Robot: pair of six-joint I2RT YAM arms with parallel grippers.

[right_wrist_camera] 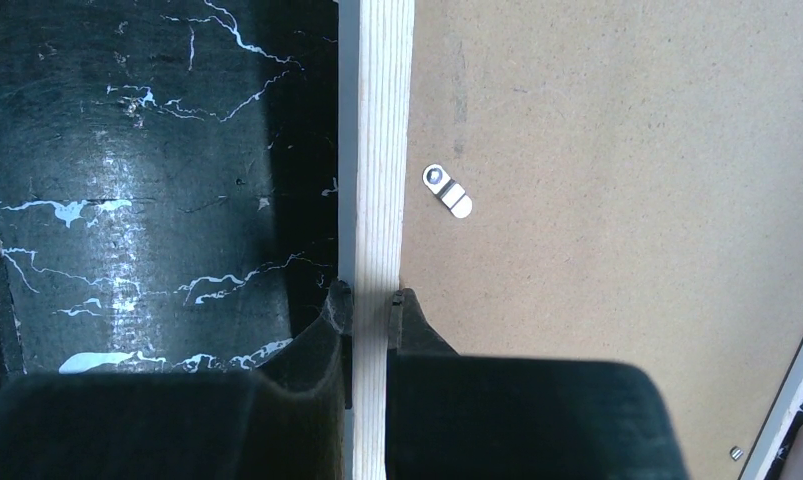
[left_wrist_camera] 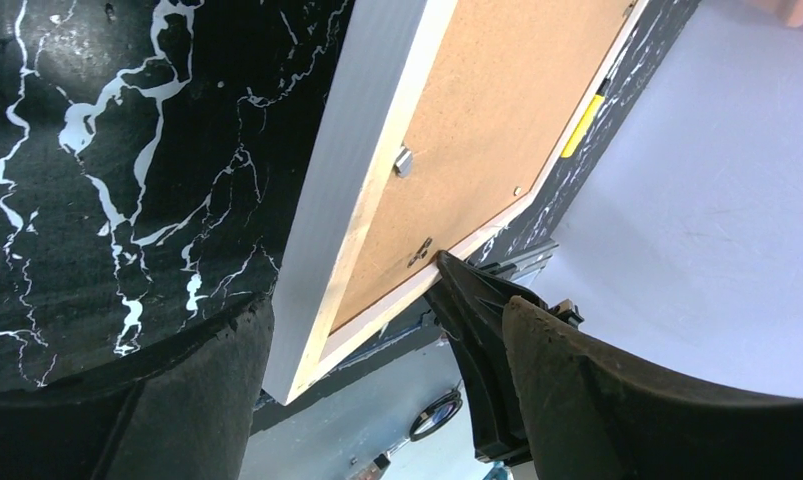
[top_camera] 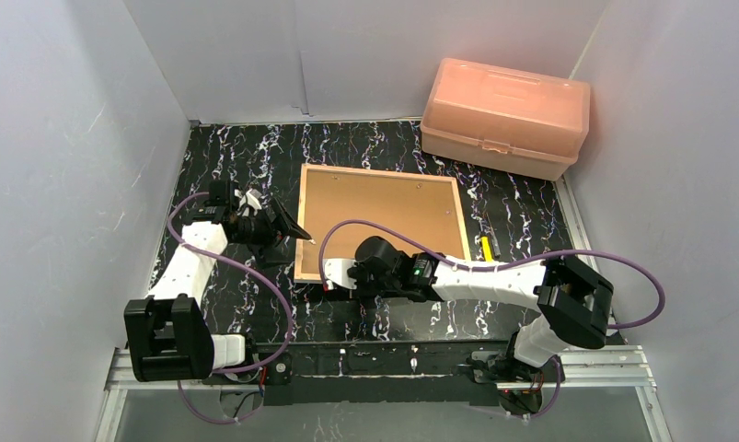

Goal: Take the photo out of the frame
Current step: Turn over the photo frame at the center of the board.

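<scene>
Frame (top_camera: pixel 300 221) lies face-down, grainy brown fibreboard back (top_camera: pixel 384 216) up (tiny metal tabs (right_wrist_camera: pixel 447 190)). Right gripper (right_wrist_camera: pixel 369 300) pinches its pale wood edge; left gripper (left_wrist_camera: pixel 352 290) gapes wide astride the side.

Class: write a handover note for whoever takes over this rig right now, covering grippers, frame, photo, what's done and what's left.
Left gripper: open, at the frame's left edge, holding nothing.
Right gripper: shut on the frame's near wooden edge.
Frame lies face down on the table, backing board up and in place. No photo visible.
Done: nothing out yet.
Left: lift out the board, then the photo.
</scene>
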